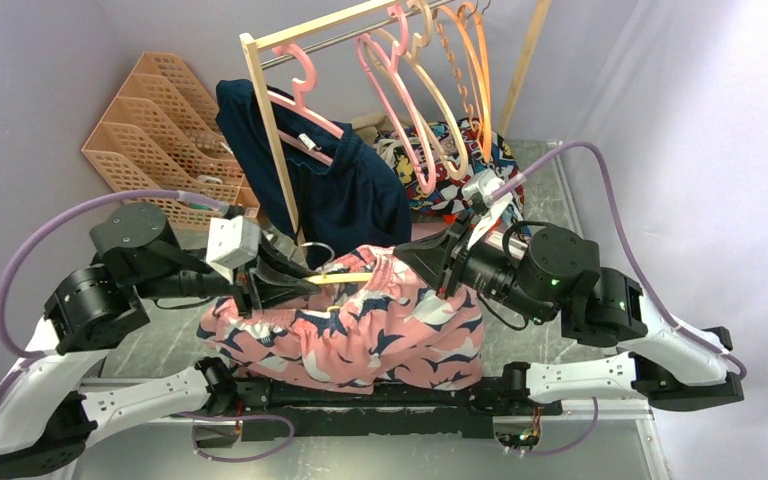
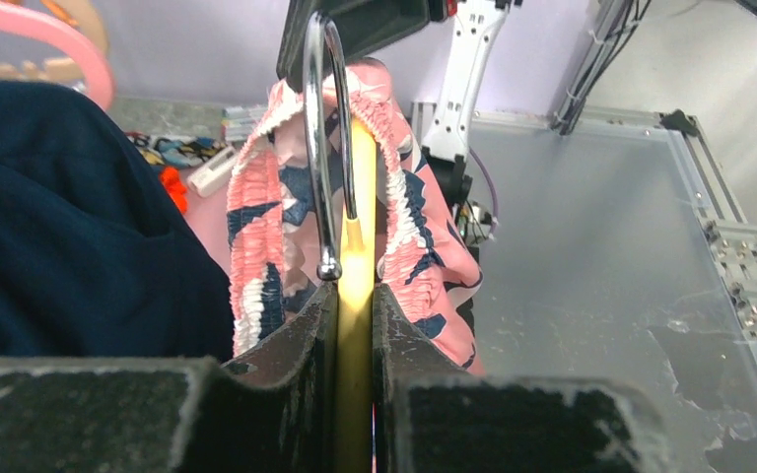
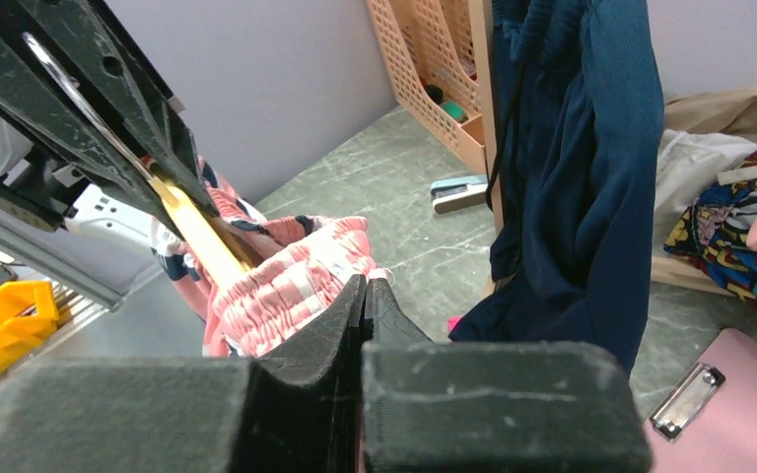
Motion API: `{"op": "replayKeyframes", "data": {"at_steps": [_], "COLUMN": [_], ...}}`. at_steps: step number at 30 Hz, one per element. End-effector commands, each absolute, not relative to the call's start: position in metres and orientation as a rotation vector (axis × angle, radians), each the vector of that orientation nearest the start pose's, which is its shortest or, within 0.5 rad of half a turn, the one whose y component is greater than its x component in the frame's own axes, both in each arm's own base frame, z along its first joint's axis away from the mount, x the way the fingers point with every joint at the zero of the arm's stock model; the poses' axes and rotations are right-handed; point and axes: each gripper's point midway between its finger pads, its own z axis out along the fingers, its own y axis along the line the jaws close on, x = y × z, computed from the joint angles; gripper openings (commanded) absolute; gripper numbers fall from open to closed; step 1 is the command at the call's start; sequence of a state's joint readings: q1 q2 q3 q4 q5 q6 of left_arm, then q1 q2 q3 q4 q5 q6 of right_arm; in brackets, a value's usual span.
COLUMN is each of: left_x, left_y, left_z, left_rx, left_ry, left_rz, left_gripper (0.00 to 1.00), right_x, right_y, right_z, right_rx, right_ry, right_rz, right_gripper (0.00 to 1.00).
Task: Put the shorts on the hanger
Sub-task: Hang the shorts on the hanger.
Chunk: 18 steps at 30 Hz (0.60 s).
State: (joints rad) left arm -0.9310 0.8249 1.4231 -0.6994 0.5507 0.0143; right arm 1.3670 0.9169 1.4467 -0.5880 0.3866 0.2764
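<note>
The thin pale yellow plastic hanger point(image 1: 345, 278) with its silver metal wire hook point(image 2: 320, 148) lies level above the grey marbled table point(image 1: 150, 345), in the middle of the overhead view between the two arms. The left gripper point(image 2: 355, 296) is clamped on it: in the left wrist view both black fingers point(image 2: 301, 335) press against the yellow bar just below the base of the hook, and the bar runs straight out between them. The soft salmon-pink fabric shorts point(image 1: 360, 335) printed with navy and white blotches hang around the far part of the hanger, the gathered elastic waistband looped on both sides of the bar and the legs drooping in a heap towards the table's near edge. The right gripper point(image 3: 367, 291) is closed and empty, its fingertips together just short of the edge of the waistband, just beside the yellow bar. Behind the shorts a plain navy garment point(image 1: 350, 195) hangs from a light wooden clothes rack point(image 1: 270, 140), whose rail also carries several empty pink plastic hangers point(image 1: 390, 90) and paler ones. Peach-orange plastic lattice file trays point(image 1: 160, 120) stand in the far left corner. A multicoloured cartoon-print cloth point(image 1: 490, 150) lies at the back under the rack. A pink clipboard point(image 3: 739, 394) and a small stapler point(image 3: 458, 192) lie on the table.
</note>
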Motion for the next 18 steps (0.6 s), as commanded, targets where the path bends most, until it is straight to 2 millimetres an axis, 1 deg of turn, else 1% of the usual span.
{"op": "replayKeyframes", "data": {"at_steps": [1,3,4,7,8,10,12,15,18], "left_x": [0.063,0.065,0.066,0.068,0.067,0.066,0.067,0.067,0.071], "left_y": [-0.221,-0.212,-0.207,-0.192,-0.187,-0.176,-0.167,-0.158,-0.159], "left_z": [0.492,0.505,0.511,0.536,0.544,0.559,0.564,0.564,0.556], "left_rx": [1.068,1.034,1.016,0.967,0.951,0.905,0.861,0.801,0.789], "left_ry": [1.166,1.151,1.146,1.118,1.106,1.075,1.053,1.021,1.041], "left_rz": [-1.082,-1.045,-1.025,-0.970,-0.956,-0.930,-0.914,-0.909,-0.906], "left_gripper": [0.07,0.07,0.07,0.07,0.07,0.07,0.07,0.07,0.07], "right_x": [0.115,0.116,0.116,0.109,0.106,0.104,0.101,0.097,0.101], "right_y": [0.253,0.241,0.235,0.222,0.219,0.216,0.216,0.220,0.219], "right_z": [0.459,0.468,0.474,0.496,0.505,0.507,0.501,0.482,0.466], "right_rx": [-0.564,-0.534,-0.523,-0.549,-0.559,-0.577,-0.585,-0.589,-0.561], "right_ry": [1.598,1.581,1.566,1.512,1.493,1.484,1.479,1.475,1.494], "right_rz": [0.925,0.923,0.925,0.948,0.962,0.968,0.982,1.014,1.002], "right_gripper": [0.06,0.09,0.13,0.37,0.43,0.49,0.54,0.58,0.60]}}
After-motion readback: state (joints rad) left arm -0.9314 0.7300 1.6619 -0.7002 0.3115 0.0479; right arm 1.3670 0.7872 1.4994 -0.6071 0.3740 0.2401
